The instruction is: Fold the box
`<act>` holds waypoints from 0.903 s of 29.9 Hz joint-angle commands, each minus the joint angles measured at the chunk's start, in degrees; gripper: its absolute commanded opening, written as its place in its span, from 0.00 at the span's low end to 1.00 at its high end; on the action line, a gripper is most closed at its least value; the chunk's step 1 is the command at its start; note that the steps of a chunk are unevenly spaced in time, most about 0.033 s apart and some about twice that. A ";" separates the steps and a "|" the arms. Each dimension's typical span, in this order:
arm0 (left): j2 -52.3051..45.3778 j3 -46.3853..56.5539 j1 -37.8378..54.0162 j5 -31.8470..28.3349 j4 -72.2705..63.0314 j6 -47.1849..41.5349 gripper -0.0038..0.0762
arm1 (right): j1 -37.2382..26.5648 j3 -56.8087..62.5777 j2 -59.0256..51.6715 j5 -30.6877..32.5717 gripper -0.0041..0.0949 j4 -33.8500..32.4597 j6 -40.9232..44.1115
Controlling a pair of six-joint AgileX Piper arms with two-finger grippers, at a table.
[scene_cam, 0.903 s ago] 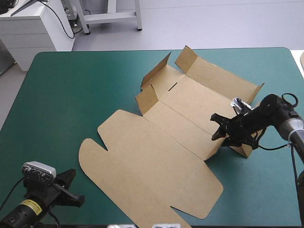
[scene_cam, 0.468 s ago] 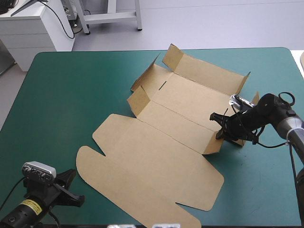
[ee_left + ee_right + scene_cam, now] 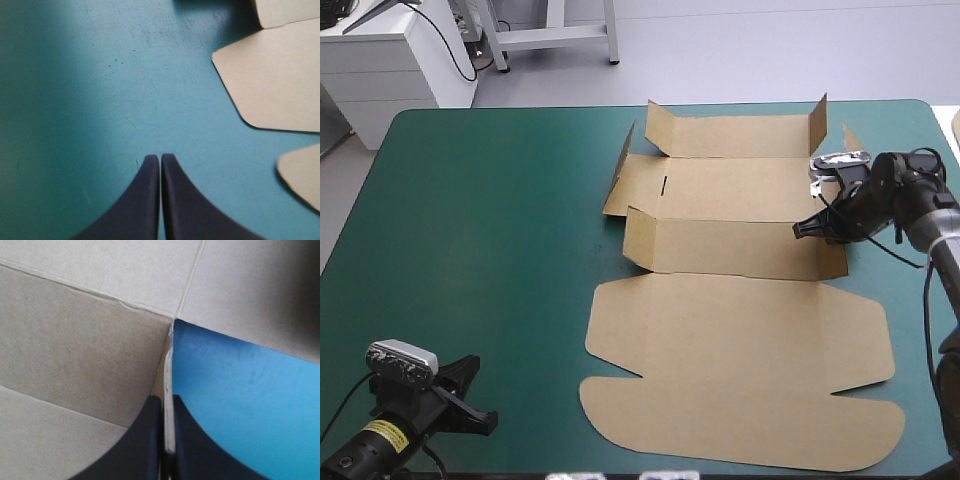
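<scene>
A desk [image 3: 470, 250] under a teal-green cover carries the box [image 3: 720, 190], a cut sheet of brown board. It lies mostly flat across the desk's right half, square to the desk's edges. The wide lid panel [image 3: 740, 330] with rounded tabs lies flat nearest the robot. Beyond it, the wall strips and short corner flaps stand partly raised.

The right jaws are clenched on a small end flap [image 3: 169, 410] at the right end of the near wall strip. The wrist view shows the flap's thin edge pinched upright between the two black fingers [image 3: 142, 440], with board to one side and bare cover to the other. That grip probably serves to steer the sheet or stand the flap up.

The left jaws are closed on nothing, parked over bare cover at the desk's near left corner. The lid's rounded tabs [image 3: 280, 75] lie ahead of them, off to one side.
</scene>
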 commanded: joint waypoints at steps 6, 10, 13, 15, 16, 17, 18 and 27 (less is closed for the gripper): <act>0.55 -1.39 -0.18 -3.76 -0.85 -0.31 0.04 | 4.77 -11.44 6.98 -1.03 0.03 -2.30 -18.91; 0.55 -1.39 -0.18 -3.76 -0.85 -0.31 0.04 | 9.65 -17.05 10.53 -1.41 0.03 -2.30 -27.37; 0.55 -1.39 -0.18 -3.76 -0.85 -0.31 0.04 | 13.74 -21.26 12.35 -1.86 0.03 -2.30 -31.23; 0.55 -1.39 -0.18 -3.76 -0.85 -0.31 0.04 | 16.82 -23.26 13.07 -2.54 0.03 -2.30 -33.27; 0.55 -1.39 -0.18 -3.76 -0.85 -0.31 0.04 | 18.46 -24.10 13.21 -3.26 0.03 -2.30 -34.21; 0.55 -1.39 -0.18 -3.76 -0.85 -0.31 0.04 | 19.69 -24.59 13.31 -4.02 0.03 -2.30 -35.18; 0.55 -1.39 -0.18 -3.76 -0.85 -0.31 0.04 | 21.29 -24.97 13.31 -4.97 0.03 -2.30 -36.64; 0.55 -1.39 -0.18 -3.76 -0.85 -0.31 0.04 | 32.59 -25.09 13.31 -9.19 0.03 -0.98 -43.45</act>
